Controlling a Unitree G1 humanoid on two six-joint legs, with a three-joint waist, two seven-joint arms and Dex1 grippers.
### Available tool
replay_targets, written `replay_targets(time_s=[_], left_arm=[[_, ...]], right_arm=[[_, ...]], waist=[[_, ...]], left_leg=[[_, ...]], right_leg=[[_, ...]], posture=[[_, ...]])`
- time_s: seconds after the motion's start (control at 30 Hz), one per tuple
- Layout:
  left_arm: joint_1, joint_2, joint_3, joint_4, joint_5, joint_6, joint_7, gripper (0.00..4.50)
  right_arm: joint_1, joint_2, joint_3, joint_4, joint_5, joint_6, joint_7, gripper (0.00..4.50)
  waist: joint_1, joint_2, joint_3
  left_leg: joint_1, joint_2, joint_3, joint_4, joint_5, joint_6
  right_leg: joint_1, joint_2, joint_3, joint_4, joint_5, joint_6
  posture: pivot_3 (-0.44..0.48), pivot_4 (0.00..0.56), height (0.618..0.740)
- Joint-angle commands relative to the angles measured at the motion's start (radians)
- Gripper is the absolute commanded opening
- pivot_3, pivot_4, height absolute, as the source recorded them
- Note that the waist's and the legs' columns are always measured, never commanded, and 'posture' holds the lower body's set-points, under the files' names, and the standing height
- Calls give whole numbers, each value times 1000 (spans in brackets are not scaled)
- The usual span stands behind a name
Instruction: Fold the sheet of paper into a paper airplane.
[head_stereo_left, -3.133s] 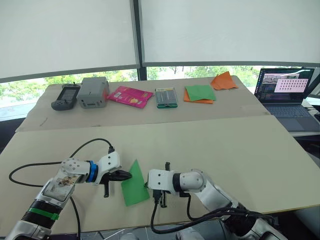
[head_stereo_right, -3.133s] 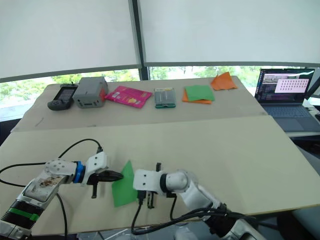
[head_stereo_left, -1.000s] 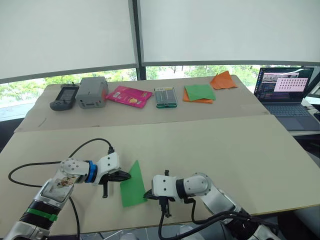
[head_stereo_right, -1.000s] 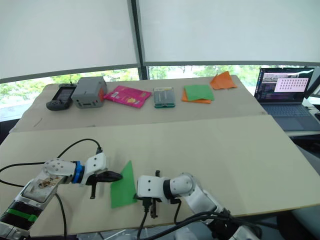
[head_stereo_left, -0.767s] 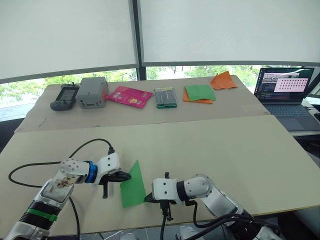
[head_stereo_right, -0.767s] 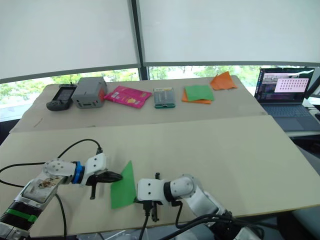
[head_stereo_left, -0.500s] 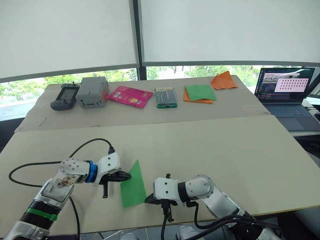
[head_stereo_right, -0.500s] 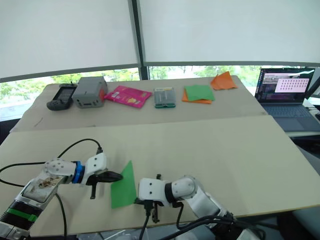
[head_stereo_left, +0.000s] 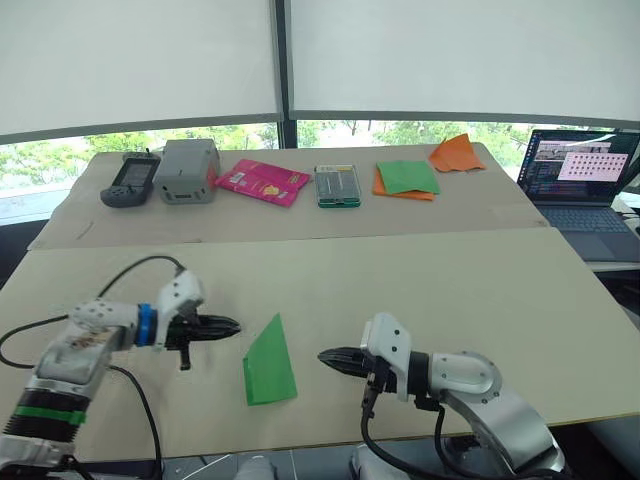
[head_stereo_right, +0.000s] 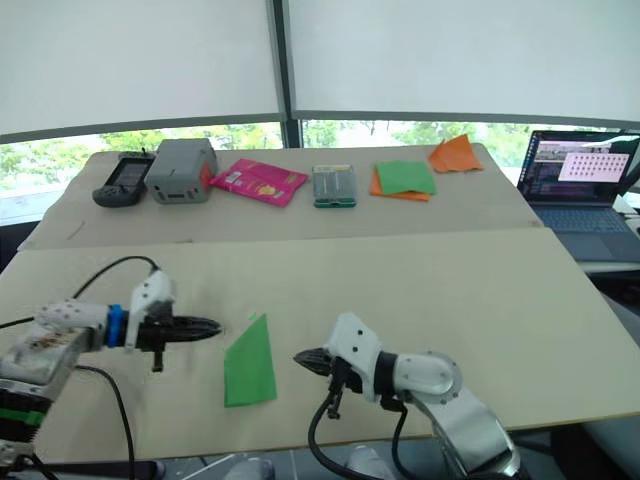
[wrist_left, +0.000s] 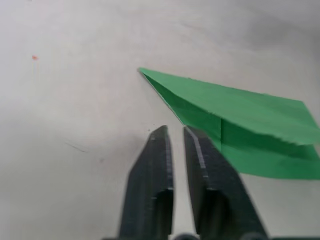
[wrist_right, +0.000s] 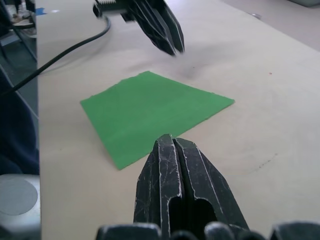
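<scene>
Left eye view: both my grippers have drawn back from the folded sheet of paper (head_stereo_left: 267, 362).
Half a second ago they flanked it closely; now my left gripper (head_stereo_left: 228, 326), fingers nearly together, and my right gripper (head_stereo_left: 330, 356), fingers pressed together, sit apart from it, empty. The sheet lies flat on the near table (head_stereo_left: 480, 290) between them, long axis running away from me, narrow tip pointing far.

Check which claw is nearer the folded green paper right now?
Left, narrowly. The left claw sits just off the paper airplane, near its pointed end; the right claw is a slightly wider gap off its other side. Neither touches it.
</scene>
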Motion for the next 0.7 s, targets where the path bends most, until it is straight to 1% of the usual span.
replay_targets(time_s=[0.03, 0.1, 0.13, 0.2, 0.23, 0.27, 0.33, 0.43, 0.5, 0.57, 0.67, 0.7], left_arm=[[-31, 19, 9, 16, 2, -97, -69, 2187], [-67, 12, -15, 40, 51, -235, -99, 2842], [-101, 0, -37, 75, 89, -348, -117, 3184], [-155, -25, -66, 147, 135, -521, -145, 3184], [-189, -41, -89, 203, 177, -665, -149, 3184], [-212, -53, -103, 244, 205, -764, -150, 3184], [-257, -75, -135, 309, 226, -910, -187, 3184], [-315, -100, -192, 393, 238, -1084, -254, 3184], [-352, -114, -221, 462, 250, -1171, -277, 3184], [-388, -140, -235, 520, 248, -1233, -273, 3184], [-401, -153, -265, 543, 236, -1254, -283, 3184], [-402, -150, -282, 545, 229, -1250, -285, 2934]], right_arm=[[11, 9, 1, -15, 10, -4, -42, 0], [10, 13, -2, -1, 11, -9, -60, 0], [6, 13, -5, 7, 14, -12, -63, 0], [-4, 8, -5, 24, 11, -23, -67, 0], [-7, 5, -3, 28, 12, -26, -67, 0], [-8, 3, -1, 31, 13, -28, -68, 0], [-11, 2, -1, 34, 17, -27, -70, 0], [-11, -1, -6, 31, 21, -22, -74, 0], [-12, -1, -6, 31, 20, -22, -79, 0], [-11, 0, -4, 29, 22, -20, -84, 0], [-9, 2, -3, 26, 21, -18, -95, 0], [-8, 2, -3, 25, 21, -18, -99, 0]], waist=[[3, 0, 0], [10, -1, 2], [16, -1, 4], [23, -2, 4], [24, -1, 4], [26, -1, 4], [28, -1, 4], [31, -1, 3], [34, -1, 3], [36, -1, 3], [36, -1, 3], [35, 0, 3]], left_leg=[[0, 0, 0, 0, 0, 0], [0, 0, 0, 0, 0, 0], [0, 0, 0, 0, 0, 0], [-1, 0, 0, 0, 0, 0], [-1, 0, 1, 0, 0, 0], [-1, 0, 1, 0, 0, 0], [-1, 0, 2, 1, 0, 0], [-2, 0, 2, 1, 1, 1], [-2, 0, 2, 1, 2, 2], [-1, 0, 2, 1, 2, 3], [-2, 0, 2, 3, 3, 4], [-2, 0, 2, 4, 3, 4]], right_leg=[[0, 0, 0, 0, 0, 0], [0, 0, 0, 0, 0, 0], [-1, 0, 0, 0, 0, 0], [-1, 0, 0, -1, 0, 0], [-1, 0, 0, -1, 0, 0], [-1, -1, 0, -2, 0, 0], [0, -1, 0, -2, 0, 0], [1, 0, 0, 0, 0, 0], [1, 0, 0, 0, 1, 0], [2, 0, 0, 1, 1, 1], [3, 0, 0, 1, 3, 3], [3, 0, 0, 1, 3, 3]], posture=[[0, 150, 740], [0, 150, 740], [0, 150, 740], [0, 150, 740], [0, 150, 740], [0, 150, 740], [0, 150, 740], [0, 150, 740], [0, 150, 740], [0, 150, 740], [0, 150, 740], [0, 150, 740]])
